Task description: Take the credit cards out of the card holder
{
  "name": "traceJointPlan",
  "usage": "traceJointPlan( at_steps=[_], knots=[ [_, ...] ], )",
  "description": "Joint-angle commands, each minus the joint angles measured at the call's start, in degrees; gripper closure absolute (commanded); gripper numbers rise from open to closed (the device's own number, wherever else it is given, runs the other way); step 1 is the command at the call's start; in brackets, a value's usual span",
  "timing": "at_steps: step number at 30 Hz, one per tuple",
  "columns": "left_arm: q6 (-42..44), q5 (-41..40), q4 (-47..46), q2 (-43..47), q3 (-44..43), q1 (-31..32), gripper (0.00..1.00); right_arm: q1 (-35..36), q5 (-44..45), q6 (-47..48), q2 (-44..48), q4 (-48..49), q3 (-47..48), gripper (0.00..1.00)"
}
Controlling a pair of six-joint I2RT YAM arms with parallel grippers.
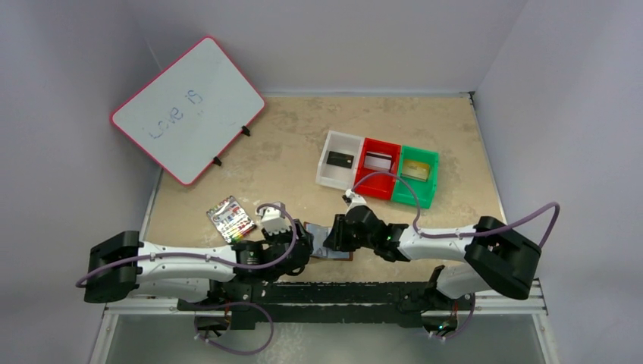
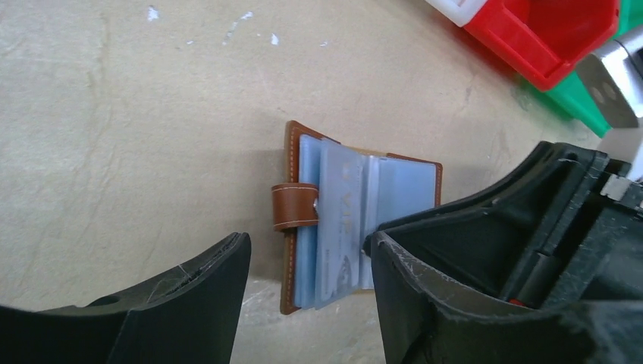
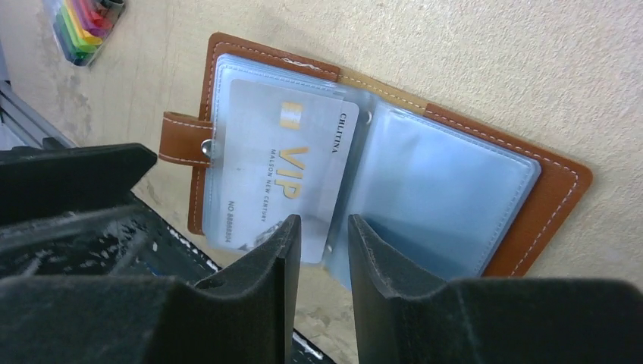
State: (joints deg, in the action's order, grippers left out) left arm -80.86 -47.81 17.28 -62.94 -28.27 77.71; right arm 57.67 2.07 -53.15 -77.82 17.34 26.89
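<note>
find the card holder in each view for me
top external: card holder low centre, down-left of the red bin, partly hidden.
left wrist: centre, open, sleeves up.
right wrist: centre, open flat.
shared landmark: its snap tab in both wrist views; the red bin links top and left wrist.

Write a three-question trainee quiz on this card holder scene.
1. True or false: the brown leather bifold card holder lies open on the tan table.
2. Which plastic bin holds the thin black card? A the white bin; B the red bin; C the green bin.
3. Fill in: the gold word on the silvery plastic card inside the holder reads ___.
Key: 1 true; 2 A; 3 VIP.
</note>
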Motion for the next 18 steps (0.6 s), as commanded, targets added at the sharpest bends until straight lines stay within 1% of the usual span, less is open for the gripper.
traceJointPlan(
  at_steps=[1,4,7,13,18],
  knots=[
    [5.76,1.92,-5.86,-3.66,-2.6,0.16,0.41,-0.24,0.42,-0.94,0.21,2.47,0.97,0.68],
    [2.92,1.28,-1.21,-7.43,-4.68,0.16,0.46,-0.39,-0.48,-1.28,-0.06,4.02,0.18,0.68],
    [2.26,1.06,-0.55,-9.25,-4.93,0.16,0.5,-0.53,-0.92,-1.72,-0.75,5.0,-0.28,0.68],
    [1.3,-0.29,1.51,-11.27,-5.96,0.16,0.69,-0.63,2.89,-2.45,-1.86,1.39,0.48,0.69],
    [2.42,-0.75,4.06,-14.34,-7.81,0.16,0.85,-0.76,0.19,-2.3,-2.51,4.45,-0.49,0.7]
  ],
)
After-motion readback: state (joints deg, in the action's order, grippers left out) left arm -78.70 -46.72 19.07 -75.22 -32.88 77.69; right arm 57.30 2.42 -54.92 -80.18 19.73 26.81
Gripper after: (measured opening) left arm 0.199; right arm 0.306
